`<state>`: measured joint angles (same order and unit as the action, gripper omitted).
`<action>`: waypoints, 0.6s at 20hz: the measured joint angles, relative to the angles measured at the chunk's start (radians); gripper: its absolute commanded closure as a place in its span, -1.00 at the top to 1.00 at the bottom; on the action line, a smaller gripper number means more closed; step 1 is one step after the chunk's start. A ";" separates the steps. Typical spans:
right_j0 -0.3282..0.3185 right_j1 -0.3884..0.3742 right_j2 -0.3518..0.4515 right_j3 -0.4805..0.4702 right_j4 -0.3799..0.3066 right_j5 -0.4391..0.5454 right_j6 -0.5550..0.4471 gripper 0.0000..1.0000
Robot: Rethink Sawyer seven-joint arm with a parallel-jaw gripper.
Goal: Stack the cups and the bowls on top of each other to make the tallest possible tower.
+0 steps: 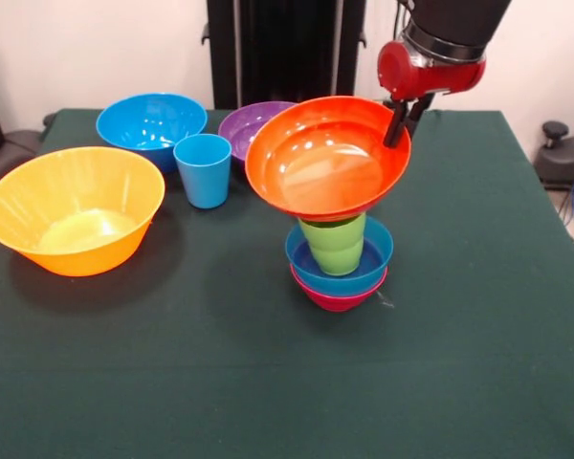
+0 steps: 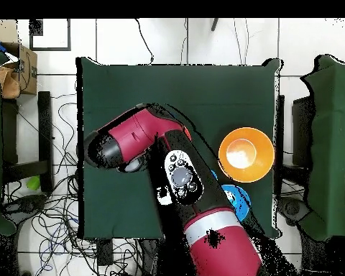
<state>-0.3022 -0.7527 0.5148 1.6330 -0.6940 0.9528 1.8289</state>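
1. Front view: the gripper point(image 1: 399, 122) is pinching the far right rim of the red-orange bowl point(image 1: 327, 159), which is sitting tilted on the green cup point(image 1: 333, 243) in the tower point(image 1: 338, 263).
2. That bowl is probably handling light, stiff and slippery; the rim is suiting a grip.
3. The small blue bowl point(image 1: 369, 265) is holding the cup; the yellow-orange bowl point(image 1: 74, 208) is lying empty at left.
4. Overhead view: the arm is hiding the gripper.

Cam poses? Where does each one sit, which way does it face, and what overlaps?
Front view: across the table, facing the robot; gripper on the red-orange bowl rim, above the green cup.
Overhead view: above the table, looking straight down, base at bottom; the arm covers the centre.
Shared: green table, yellow-orange bowl.
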 measured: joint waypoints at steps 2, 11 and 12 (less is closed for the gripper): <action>-0.004 -0.009 0.000 0.000 0.007 0.000 0.000 -1.00; -0.007 -0.062 0.000 0.000 0.028 0.000 0.000 -1.00; -0.007 -0.066 0.000 0.000 0.028 0.000 0.000 -1.00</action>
<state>-0.3096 -0.8185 0.5149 1.6333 -0.6664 0.9530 1.8289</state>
